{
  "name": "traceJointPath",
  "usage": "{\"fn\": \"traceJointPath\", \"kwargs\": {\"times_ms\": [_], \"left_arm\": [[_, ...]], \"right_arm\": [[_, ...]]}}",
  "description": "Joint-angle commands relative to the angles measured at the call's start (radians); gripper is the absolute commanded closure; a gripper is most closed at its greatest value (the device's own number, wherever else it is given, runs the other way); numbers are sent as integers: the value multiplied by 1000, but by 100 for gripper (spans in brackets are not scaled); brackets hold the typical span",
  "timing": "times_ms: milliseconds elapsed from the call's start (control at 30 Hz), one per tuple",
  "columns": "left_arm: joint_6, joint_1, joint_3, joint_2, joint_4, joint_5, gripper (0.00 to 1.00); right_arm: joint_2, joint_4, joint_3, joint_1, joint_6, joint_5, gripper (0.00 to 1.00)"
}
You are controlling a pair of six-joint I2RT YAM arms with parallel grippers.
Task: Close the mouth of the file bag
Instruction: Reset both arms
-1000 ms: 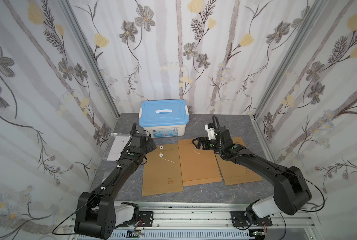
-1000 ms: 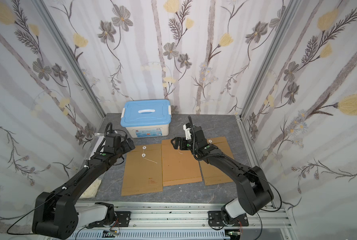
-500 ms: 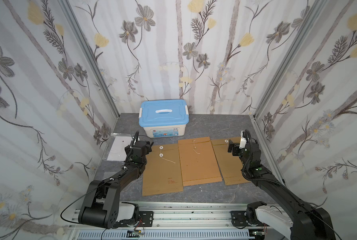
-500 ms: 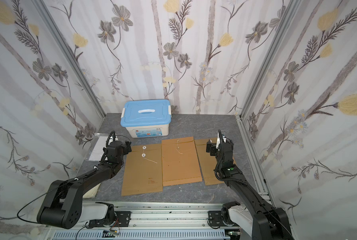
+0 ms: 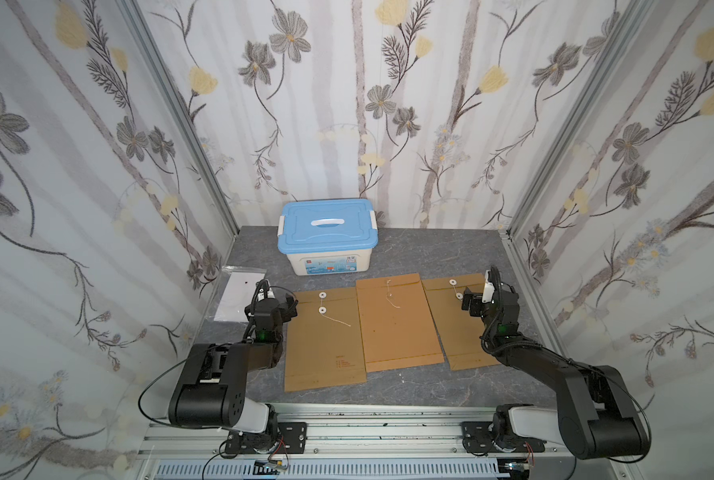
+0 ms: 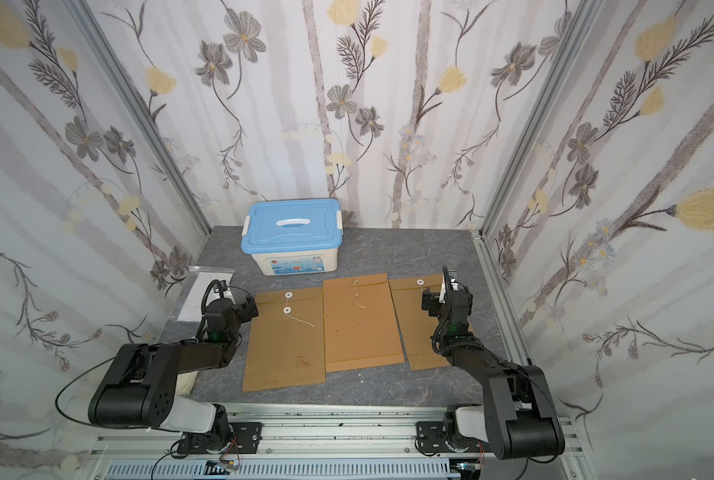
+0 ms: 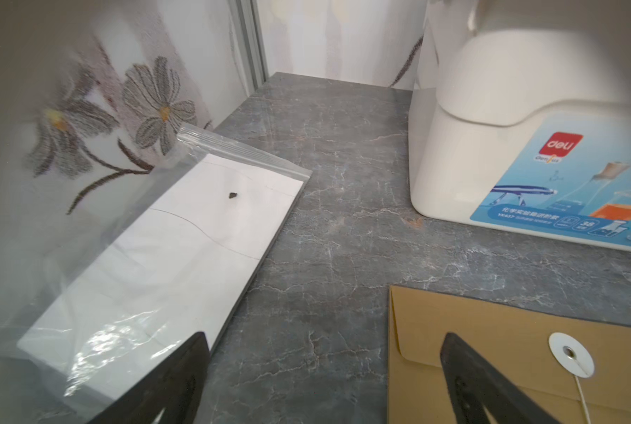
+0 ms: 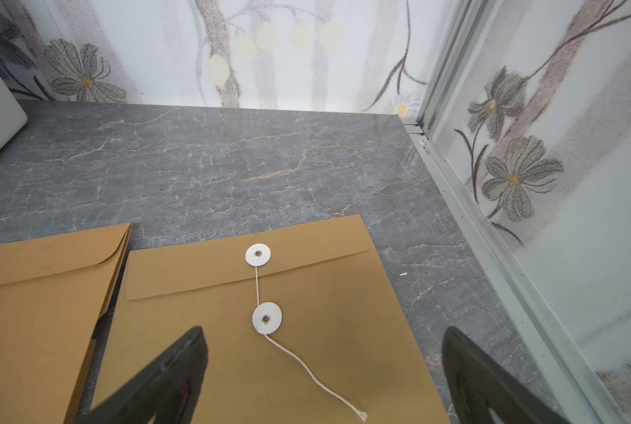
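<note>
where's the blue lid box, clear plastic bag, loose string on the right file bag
blue lid box (image 5: 326,237), in a top view, lid centre
clear plastic bag (image 7: 181,235), left wrist view, over its white sheet
loose string (image 8: 306,370), right wrist view, mid-length

Three flat kraft-brown paper file bags (image 5: 396,328): plain, no pattern; the left one has small reddish print nr its near end. Round white paper discs (image 8: 258,254) & thin white string (image 8: 308,369) on them. Dark grey stone-look tabletop (image 5: 434,249) w/ pale veins, few rusty streaks. Rectangular plastic storage box (image 5: 328,235): sky-blue lid, white handle, cream body, blue label (image 7: 563,198) w/ red logo. Clear plastic zip bag (image 7: 181,235) over white sheet, one dark speck. White wall panels (image 5: 338,104) w/ grey & yellow flowers, grey-beige stripes. Robot arms (image 5: 554,368) black.
</note>
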Motion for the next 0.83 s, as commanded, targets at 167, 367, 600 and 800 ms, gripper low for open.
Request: {"fn": "traceJointPath", "kwargs": {"times_ms": [167,367,600,800], "left_arm": [[35,16,50,56,46,179,0],[34,18,50,58,50,183,0],[34,18,51,56,45,184,0],[35,18,50,57,46,184,0]], "right_arm": [[15,136,-2,0,1,-5,0],[13,134,-2,7,-3,3,0],[22,115,12,6,-3,-1,0],[14,131,0,-4,-1,-28,0]]}}
